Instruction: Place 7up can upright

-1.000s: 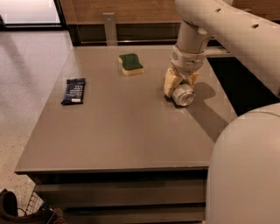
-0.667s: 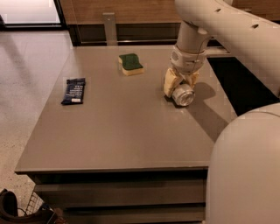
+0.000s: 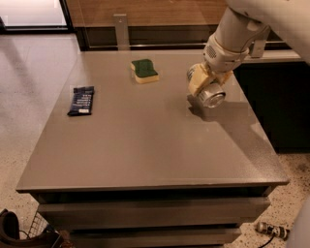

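Grey table (image 3: 145, 145), speckled floor (image 3: 29, 87), wood panel (image 3: 160, 12) behind — sponge (image 3: 144, 70), dark packet (image 3: 81, 100) apart; gripper (image 3: 209, 86) near right edge, pinching tilted 7up can (image 3: 213, 96).

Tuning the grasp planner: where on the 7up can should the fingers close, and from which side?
On the round side wall near mid-length, coming from above and behind. The can is tilted over the right part of the table, one flat end toward the camera, so probably only the curved wall suits a two-finger grip. The gripper is there, shut across that wall.
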Controlling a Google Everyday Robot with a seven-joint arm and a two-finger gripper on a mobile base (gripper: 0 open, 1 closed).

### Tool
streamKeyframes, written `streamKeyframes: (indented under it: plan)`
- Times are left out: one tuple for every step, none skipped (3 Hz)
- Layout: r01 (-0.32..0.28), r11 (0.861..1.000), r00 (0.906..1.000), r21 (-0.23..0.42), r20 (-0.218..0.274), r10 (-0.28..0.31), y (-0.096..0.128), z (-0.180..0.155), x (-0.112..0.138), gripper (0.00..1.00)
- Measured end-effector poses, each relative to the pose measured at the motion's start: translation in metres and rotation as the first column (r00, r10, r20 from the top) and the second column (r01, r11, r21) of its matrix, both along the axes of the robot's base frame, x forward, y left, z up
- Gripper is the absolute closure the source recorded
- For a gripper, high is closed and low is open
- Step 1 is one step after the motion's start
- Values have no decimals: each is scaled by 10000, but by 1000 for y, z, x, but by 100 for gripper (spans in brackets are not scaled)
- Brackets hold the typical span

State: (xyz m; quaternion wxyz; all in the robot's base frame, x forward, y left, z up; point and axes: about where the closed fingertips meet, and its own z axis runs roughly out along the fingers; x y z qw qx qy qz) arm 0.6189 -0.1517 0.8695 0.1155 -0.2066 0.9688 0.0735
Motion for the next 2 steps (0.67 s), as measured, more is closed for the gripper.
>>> streamKeyframes:
  plan:
    - [-1084, 9858, 9727, 1286, 2185, 784, -13, 45, -9, 100]
    - [-2506, 9304, 8998, 2676, 4191, 1218, -20, 76, -11, 100]
